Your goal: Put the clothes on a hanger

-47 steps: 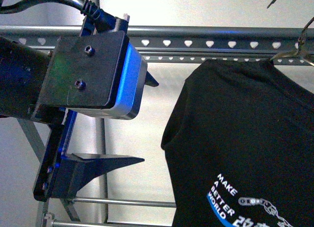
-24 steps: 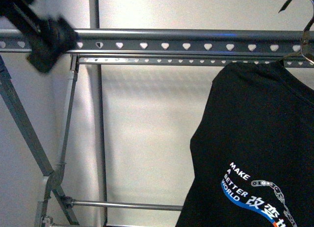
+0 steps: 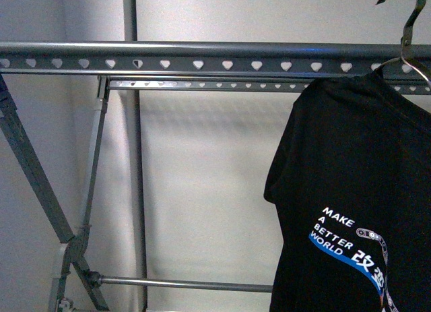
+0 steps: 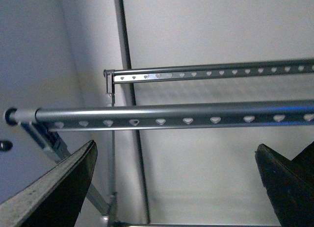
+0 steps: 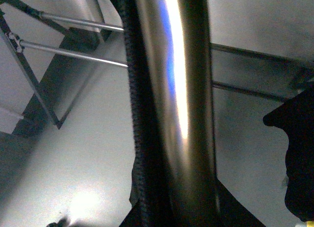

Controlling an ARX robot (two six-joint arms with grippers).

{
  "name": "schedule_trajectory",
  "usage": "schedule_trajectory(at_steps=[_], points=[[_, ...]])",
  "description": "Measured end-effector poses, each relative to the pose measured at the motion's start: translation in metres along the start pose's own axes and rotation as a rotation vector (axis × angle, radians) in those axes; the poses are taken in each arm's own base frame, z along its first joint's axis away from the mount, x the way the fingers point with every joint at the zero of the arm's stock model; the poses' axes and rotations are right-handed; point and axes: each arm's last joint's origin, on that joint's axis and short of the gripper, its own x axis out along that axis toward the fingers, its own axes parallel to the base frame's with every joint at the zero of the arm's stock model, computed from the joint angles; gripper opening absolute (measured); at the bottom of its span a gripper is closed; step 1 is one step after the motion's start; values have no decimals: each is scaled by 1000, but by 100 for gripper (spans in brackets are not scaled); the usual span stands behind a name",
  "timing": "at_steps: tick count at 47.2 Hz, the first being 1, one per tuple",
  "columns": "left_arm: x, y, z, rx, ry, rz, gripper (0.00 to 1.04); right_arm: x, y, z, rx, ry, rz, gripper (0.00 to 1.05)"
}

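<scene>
Where the left gripper (image 4: 175, 146) shows, its fingers (image 4: 64, 188) stand wide apart, released, with nothing between them. The heart-punched rack (image 4: 162, 114) lies beyond. For the right gripper, the state cannot be told; a shiny tube (image 5: 181, 89) fills its wrist view. The black T-shirt (image 3: 350, 177) hangs from a wire hook (image 3: 406, 36) at the right end of the top rail (image 3: 202, 56).

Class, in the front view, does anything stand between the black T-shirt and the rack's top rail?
Nothing visible. The T-shirt hangs just below the top rail, on a wire hanger whose hook rises past it.
</scene>
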Motion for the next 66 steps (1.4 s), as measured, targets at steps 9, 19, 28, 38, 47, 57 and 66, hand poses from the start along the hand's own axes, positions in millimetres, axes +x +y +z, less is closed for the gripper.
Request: schedule_trajectory(at_steps=[9, 19, 28, 38, 47, 57, 66], points=[[-65, 6, -56, -200, 216, -53, 83, 20, 1, 23, 74, 3, -6, 9], [-104, 9, -108, -115, 234, -72, 47, 41, 0, 39, 129, 15, -37, 9], [-139, 20, -157, -98, 250, -65, 3, 70, -4, 60, 215, 23, -63, 9], [-162, 19, -182, -97, 253, -68, 4, 96, -6, 75, 287, 35, -109, 9], [-180, 19, -199, -97, 247, -67, 4, 117, -7, 72, 369, 32, -112, 9], [-191, 19, -208, -97, 246, -67, 4, 131, -8, 55, 395, 53, -108, 9], [-198, 18, -213, -97, 245, -67, 4, 135, -2, 43, 380, 35, -86, 9]])
